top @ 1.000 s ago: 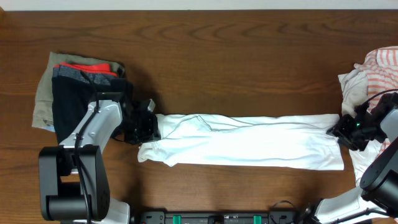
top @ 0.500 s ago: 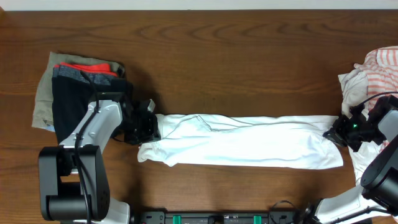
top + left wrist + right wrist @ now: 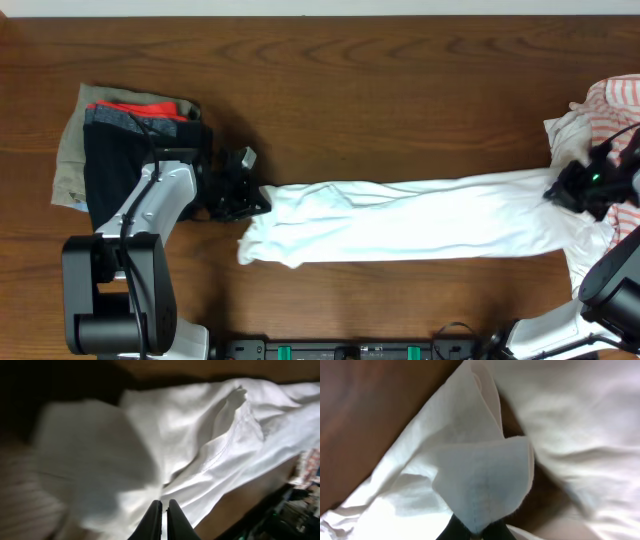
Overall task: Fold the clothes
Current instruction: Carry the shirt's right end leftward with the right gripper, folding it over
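Your long white fabric shirt (image 3: 400,215) lies drawn out in a band on the brown wooden table (image 3: 350,80). One end is just beside the folded stack of black, grey, orange and khaki clothes (image 3: 105,150), and the other is well apart from that stack. Your left gripper (image 3: 260,197) sits between the stack and the shirt, clenched on the shirt's nearer end. At the end farthest from the stack, your right gripper (image 3: 562,190) pinches a fold of the same shirt, next to the crumpled heap of white and orange-striped clothes (image 3: 605,105).
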{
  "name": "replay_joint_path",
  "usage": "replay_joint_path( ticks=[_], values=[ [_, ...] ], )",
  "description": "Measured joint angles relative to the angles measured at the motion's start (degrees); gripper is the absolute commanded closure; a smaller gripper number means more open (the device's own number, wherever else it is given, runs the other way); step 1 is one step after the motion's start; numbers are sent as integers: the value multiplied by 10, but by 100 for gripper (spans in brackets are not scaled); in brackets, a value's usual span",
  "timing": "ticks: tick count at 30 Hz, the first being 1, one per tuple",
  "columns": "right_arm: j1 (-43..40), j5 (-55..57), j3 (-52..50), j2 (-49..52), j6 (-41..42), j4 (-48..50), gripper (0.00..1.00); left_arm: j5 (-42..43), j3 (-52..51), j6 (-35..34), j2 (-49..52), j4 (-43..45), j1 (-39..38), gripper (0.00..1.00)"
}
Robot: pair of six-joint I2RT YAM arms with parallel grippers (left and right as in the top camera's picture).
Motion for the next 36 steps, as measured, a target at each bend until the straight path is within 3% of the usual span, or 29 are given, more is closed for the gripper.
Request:
replay_joint_path(
  ticks=[16, 36],
  values=[
    [17, 77, 110, -5, 1, -98, 99, 30, 0, 0, -53, 53, -1, 93],
    [340, 85, 110, -5, 107, -141, 99, 14, 0, 0, -53, 52, -1, 93]
  ],
)
